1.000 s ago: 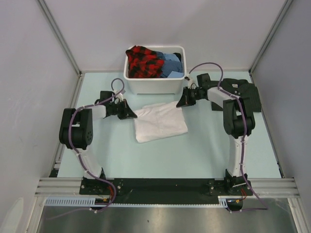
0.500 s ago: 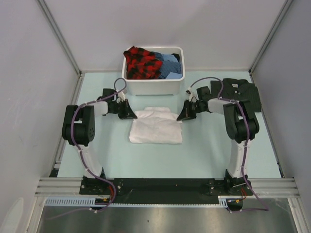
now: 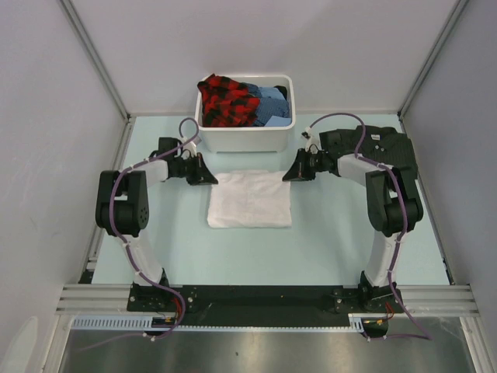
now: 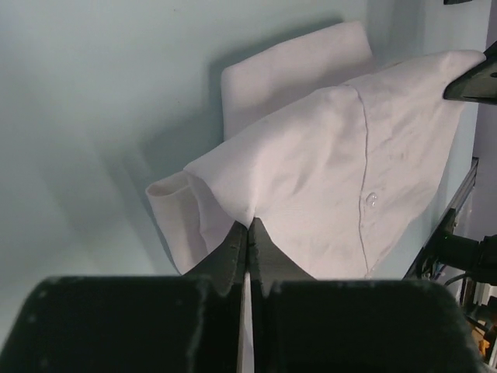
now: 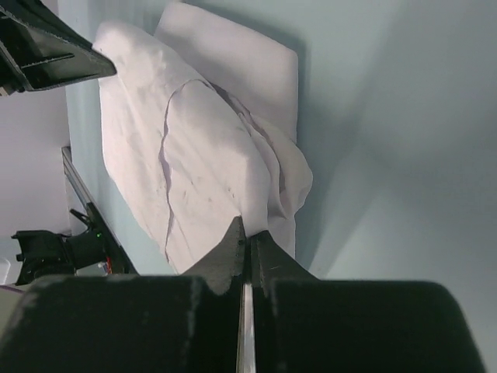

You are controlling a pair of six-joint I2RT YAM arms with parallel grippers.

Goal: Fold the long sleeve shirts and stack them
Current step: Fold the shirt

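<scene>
The table (image 3: 334, 233) is a pale mint-green sheet, matte and flat. Plain white walls (image 3: 46, 155) close it in at 9, 12 and 3 o'clock. Slanted aluminium posts (image 3: 97, 58) run up from the far corners. At 6 o'clock a black base rail (image 3: 264, 297) carries both arms, with silver extrusion and a brushed metal ledge beyond it.

The white shirt (image 3: 250, 203) lies in the middle of the table as a folded rectangle. Its far edge is just short of the white tub (image 3: 245, 140), which stands at 12 o'clock. The tub holds a red-and-black plaid cloth (image 3: 227, 101) and a blue cloth (image 3: 272, 105).

The left gripper (image 3: 208, 177) is at the shirt's 10 o'clock corner, its jaws pinched tight on a fold of the white fabric. The left wrist view shows the fingers (image 4: 233, 245) closed on the cloth beside a seam and a small button (image 4: 371, 200). The right gripper (image 3: 291, 172) is at the 2 o'clock corner, clamped on the fabric in the same way. In both wrist views the top layer is held up between the two grippers, above a lower layer that lies flat on the table and is shaded by it.

The dark shirt (image 3: 397, 144) lies at 2 o'clock near the far right corner. The right arm partly covers it.
</scene>
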